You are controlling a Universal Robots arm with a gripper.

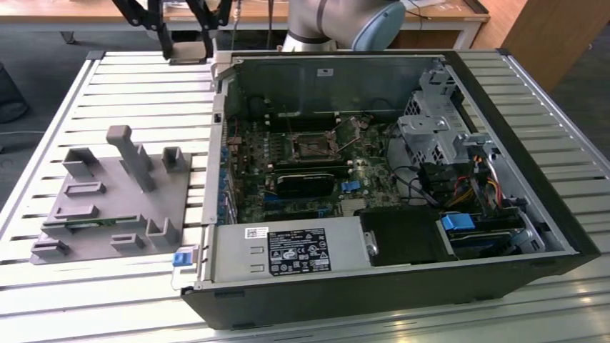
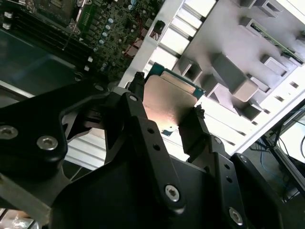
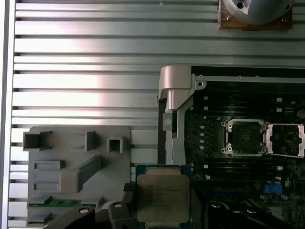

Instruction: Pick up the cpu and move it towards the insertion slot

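Observation:
The cpu, a flat square chip with a silvery top, hangs in the air above the slatted table beyond the open computer case's far corner, on the exterior view's left. My gripper is shut on it, one black finger on each side. In the second wrist view the cpu sits clamped between the fingers of the gripper. The first wrist view looks down on the cpu. The insertion slot, a dark square socket in a shiny frame, lies on the motherboard inside the case, also seen as the slot with its frame lid swung open.
A grey plastic fixture with posts and recesses stands on the table on the exterior view's left and holds a green memory stick. The black case wall, a drive cage and cables surround the motherboard. The arm's base stands behind the case.

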